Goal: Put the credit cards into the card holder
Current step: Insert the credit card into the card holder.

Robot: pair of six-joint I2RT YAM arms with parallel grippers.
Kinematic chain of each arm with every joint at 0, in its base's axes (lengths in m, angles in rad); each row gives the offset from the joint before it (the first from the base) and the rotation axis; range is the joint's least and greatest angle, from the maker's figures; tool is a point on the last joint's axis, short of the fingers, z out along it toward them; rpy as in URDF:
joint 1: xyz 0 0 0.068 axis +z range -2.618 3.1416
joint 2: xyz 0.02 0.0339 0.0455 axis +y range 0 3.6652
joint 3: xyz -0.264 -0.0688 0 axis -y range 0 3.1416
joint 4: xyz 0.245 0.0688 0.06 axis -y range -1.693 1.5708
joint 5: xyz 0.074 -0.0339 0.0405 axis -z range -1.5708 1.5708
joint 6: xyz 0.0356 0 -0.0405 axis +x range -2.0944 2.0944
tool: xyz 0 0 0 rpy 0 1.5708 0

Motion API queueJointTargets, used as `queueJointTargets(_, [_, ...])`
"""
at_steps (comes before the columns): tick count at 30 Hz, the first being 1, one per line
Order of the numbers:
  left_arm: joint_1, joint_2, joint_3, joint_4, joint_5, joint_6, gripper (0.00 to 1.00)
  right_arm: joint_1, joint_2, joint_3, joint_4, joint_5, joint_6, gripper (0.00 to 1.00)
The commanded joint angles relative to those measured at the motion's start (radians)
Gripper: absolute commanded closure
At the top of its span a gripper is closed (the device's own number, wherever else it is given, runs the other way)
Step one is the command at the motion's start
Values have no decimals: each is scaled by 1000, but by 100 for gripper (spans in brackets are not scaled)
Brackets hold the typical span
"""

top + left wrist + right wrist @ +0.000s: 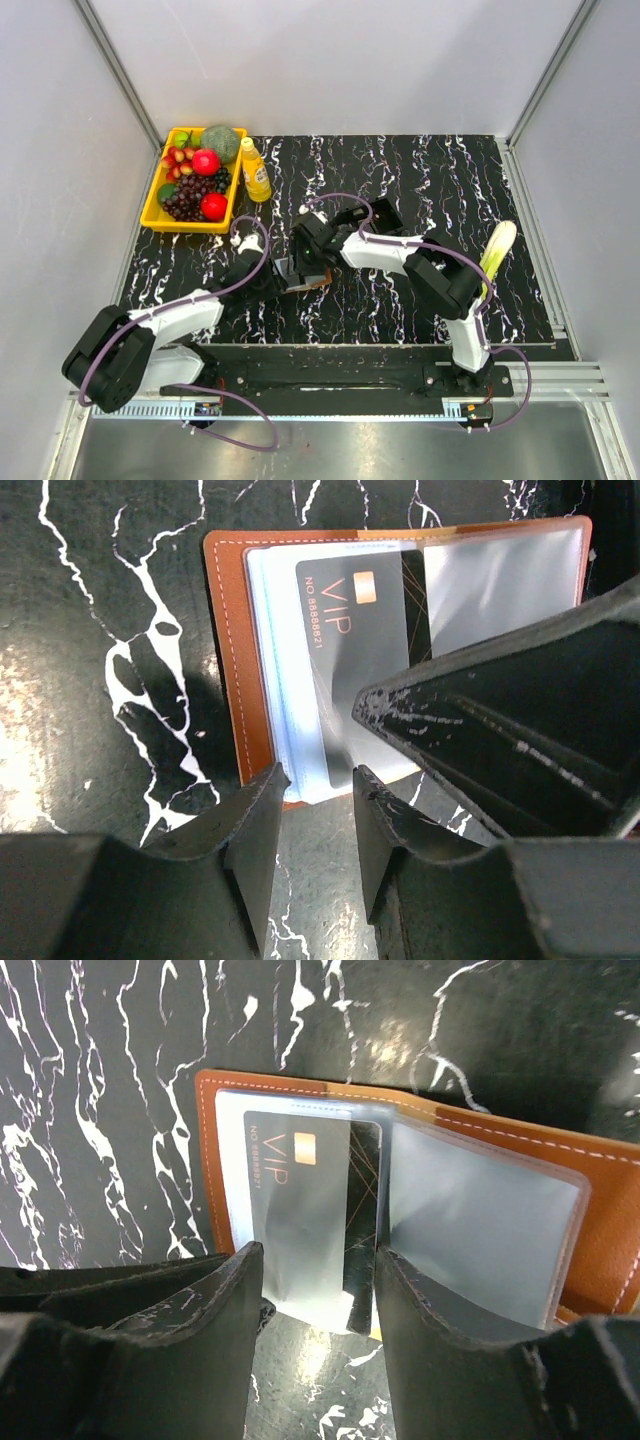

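The card holder lies open on the black marbled table, between my two grippers. It is brown leather with clear plastic sleeves. A black VIP credit card sits in a sleeve; its lower end reaches between the spread fingers of my right gripper, which stands open over it. My left gripper is open at the holder's near edge with that edge between its fingers. One right gripper finger fills the right of the left wrist view. From above, the left gripper and right gripper meet at the holder.
A yellow basket of fruit stands at the back left, with an orange drink bottle beside it. A pale long vegetable lies at the right. A black object sits behind the right arm.
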Motion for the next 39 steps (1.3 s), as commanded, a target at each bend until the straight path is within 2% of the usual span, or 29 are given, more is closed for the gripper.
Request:
queueJointTargets(1, [-2, -45, -4, -8, -25, 7, 61, 60, 10, 42, -46, -42, -42, 46])
queueJointTargets(10, [-1, -141, 3, -123, -111, 18, 56, 19, 41, 31, -60, -16, -19, 44])
queueJointTargets(15, [10, -143, 5, -186, -162, -2, 51, 8, 29, 20, -39, -38, -10, 44])
queueJointTargets(18, [21, -96, -12, -163, -153, -17, 51, 8, 21, 27, -36, -35, -2, 42])
queueJointTargets(22, [29, -59, -62, -7, -41, -16, 51, 8, 24, 42, -32, -74, 13, 40])
queueJointTargets(28, [29, -37, -109, 120, 61, -16, 55, 26, 21, 60, -28, -70, 24, 39])
queueJointTargets(39, [27, -52, -125, 111, 61, -40, 57, 57, 56, 113, -74, -44, 64, 37])
